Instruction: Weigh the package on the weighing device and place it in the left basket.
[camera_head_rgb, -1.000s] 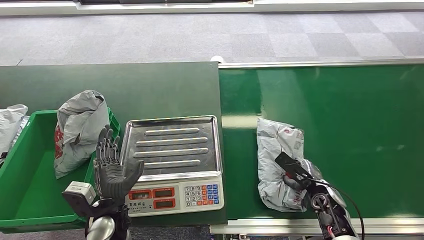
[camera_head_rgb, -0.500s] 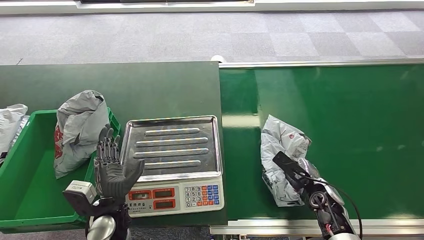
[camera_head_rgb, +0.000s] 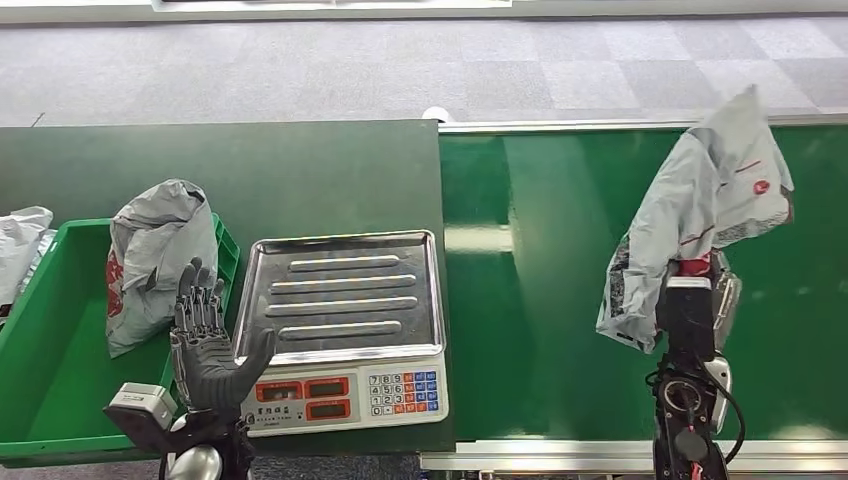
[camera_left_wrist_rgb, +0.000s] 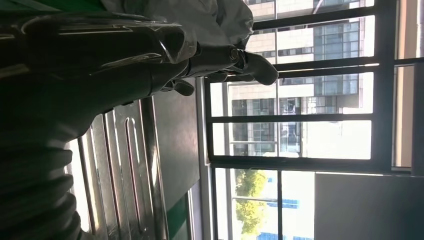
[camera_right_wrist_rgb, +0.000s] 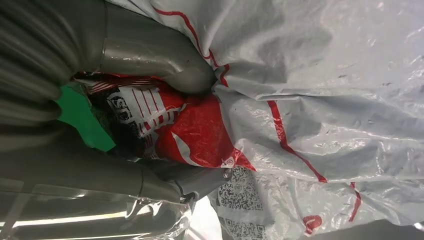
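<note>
Dark green surface (camera_head_rgb: 300, 170) on your left and a brighter green conveyor belt (camera_head_rgb: 560, 250) on your right make up the workspace, and nearest you are the two hands. Your left hand (camera_head_rgb: 205, 345) stands upright with its fingers spread and nothing in it, just beside the near left corner of the weighing device (camera_head_rgb: 345, 325), between that and the green basket (camera_head_rgb: 50, 400). Your right hand (camera_head_rgb: 690, 300) grips the package (camera_head_rgb: 705, 200), a crumpled grey mailer with red print, and holds it up off the belt; the right wrist view shows the thumb (camera_right_wrist_rgb: 150, 55) pressed into the plastic (camera_right_wrist_rgb: 320, 100), so the hold looks firm, though much of the bag hangs loose. You are, I judge, at the carry step: the package is lifted but not yet weighed. The next move calls for you to swing it leftward across the belt and set it flat on the steel tray (camera_head_rgb: 345, 290), low enough that the slack bag does not drape over the keypad (camera_head_rgb: 400, 390) or spill past the rim. Your raised left hand stands close to the tray's corner and may crowd the set-down. Beyond it, another grey bag (camera_head_rgb: 160, 260) leans on the basket's far wall, and a further one (camera_head_rgb: 20, 245) lies at its left edge. Farther off is grey tiled floor (camera_head_rgb: 400, 70).
</note>
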